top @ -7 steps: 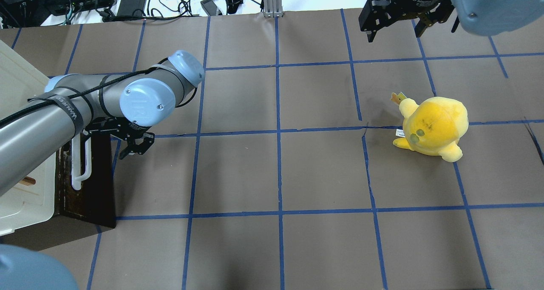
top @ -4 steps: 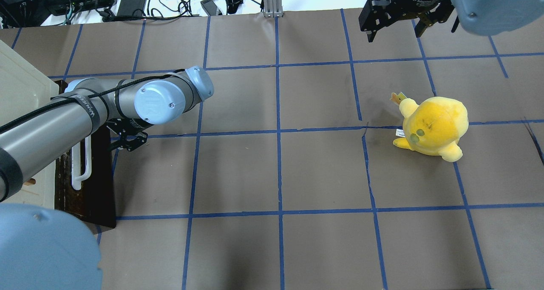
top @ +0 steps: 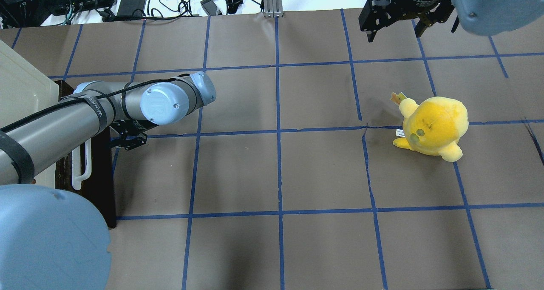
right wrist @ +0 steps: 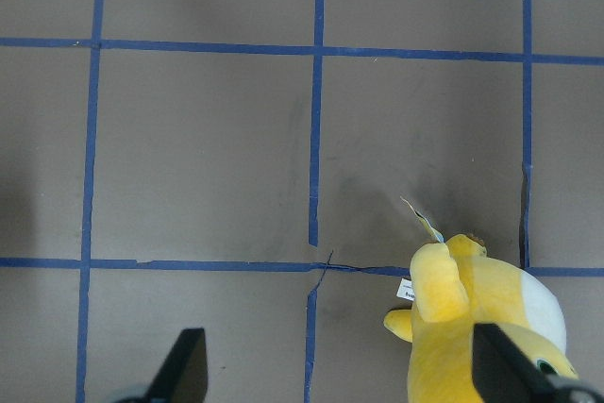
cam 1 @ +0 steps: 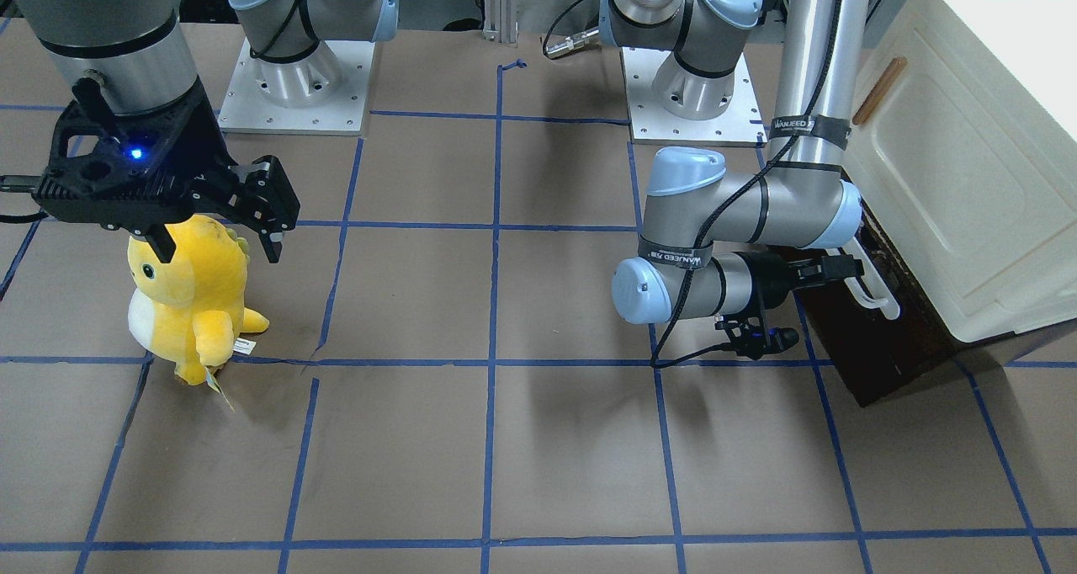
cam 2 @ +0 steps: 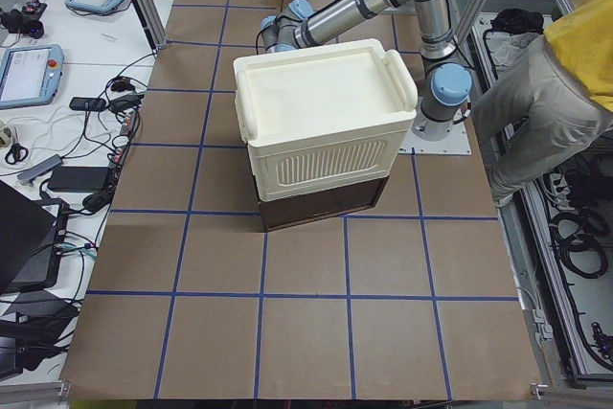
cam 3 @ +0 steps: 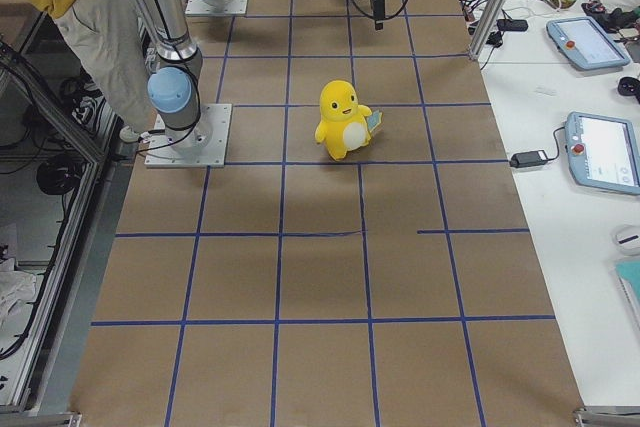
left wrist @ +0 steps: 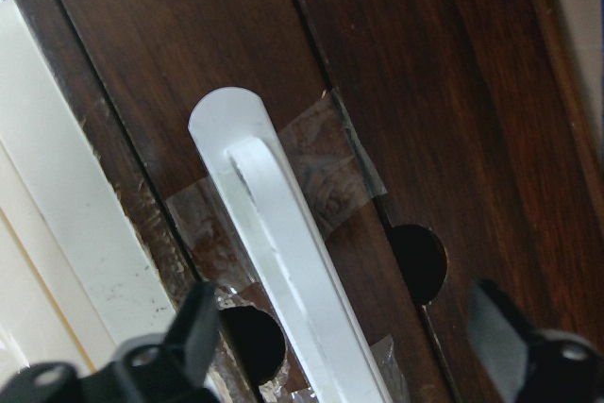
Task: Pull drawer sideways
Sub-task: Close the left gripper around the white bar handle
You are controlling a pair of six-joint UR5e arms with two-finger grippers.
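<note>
The drawer's dark brown front (top: pixel 100 183) with its long white bar handle (top: pixel 80 173) stands at the foot of the cream cabinet on the table's left. My left gripper (cam 1: pixel 851 268) is level with the far end of the handle (cam 1: pixel 877 294). In the overhead view it (top: pixel 114 132) is mostly under my forearm. In the left wrist view its open fingers (left wrist: pixel 193 327) straddle the white handle (left wrist: pixel 283 261), close to the dark front (left wrist: pixel 425 92). No contact shows. My right gripper (top: pixel 393 26) is open and empty, raised at the far right.
The cream cabinet (cam 1: pixel 968 153) with a small wooden handle (cam 1: pixel 879 90) stands over the drawer. It also shows in the left side view (cam 2: pixel 326 112). A yellow plush toy (top: pixel 431 126) stands on the right half and shows under my right gripper (right wrist: pixel 481 318). Cables and electronics (top: pixel 127 1) lie beyond the far edge.
My left arm has folded and swung so that its gripper is closer to the drawer front. The gripper has shifted toward the handle's far end. The right arm and plush have not moved.
</note>
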